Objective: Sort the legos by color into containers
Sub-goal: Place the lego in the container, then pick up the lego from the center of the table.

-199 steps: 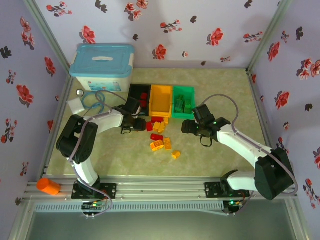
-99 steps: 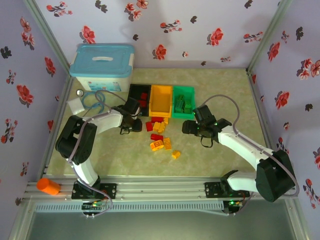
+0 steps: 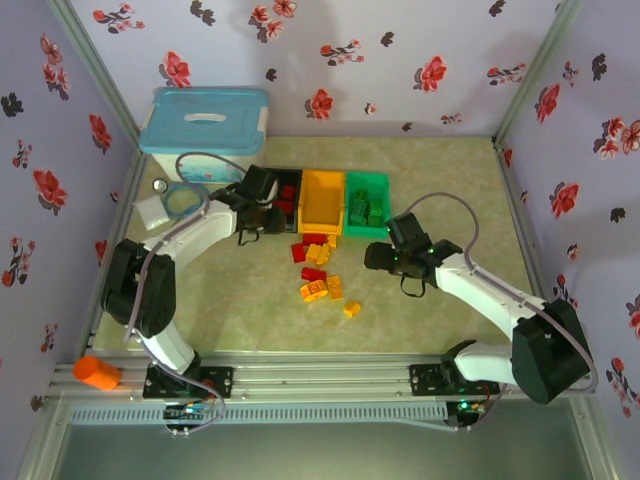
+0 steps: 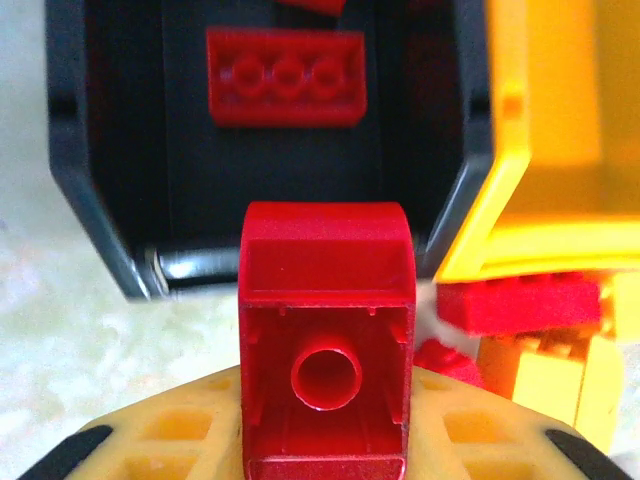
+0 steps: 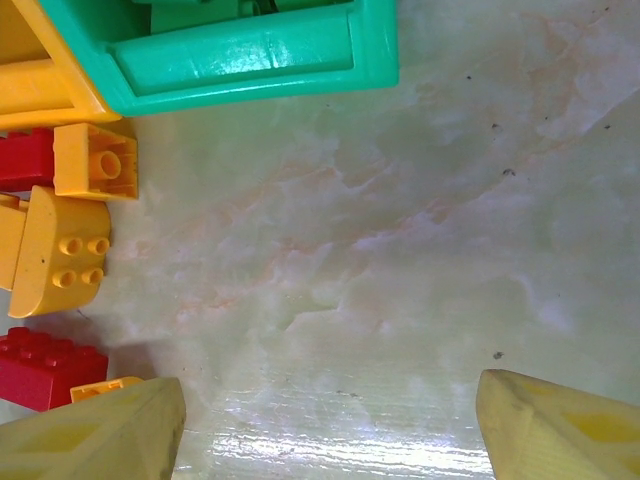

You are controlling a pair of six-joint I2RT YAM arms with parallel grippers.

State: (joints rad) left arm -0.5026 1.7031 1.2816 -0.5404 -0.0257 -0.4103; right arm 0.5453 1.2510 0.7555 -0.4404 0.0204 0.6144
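The right arm reaches left, the right tool (image 5: 330,430) released and spread wide above the surface (image 5: 420,230), beside loose legos (image 3: 318,290). The left arm stretches farther; its wrist view reveals the left tool (image 4: 325,455) grasping a red lego (image 4: 325,300) at the black container's (image 4: 95,190) near rim.

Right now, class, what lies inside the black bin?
In the black bin, a flat red lego with three studs lies on the floor, and another red piece shows farther in. The red brick in the left hand covers the near floor, so anything there is hidden.
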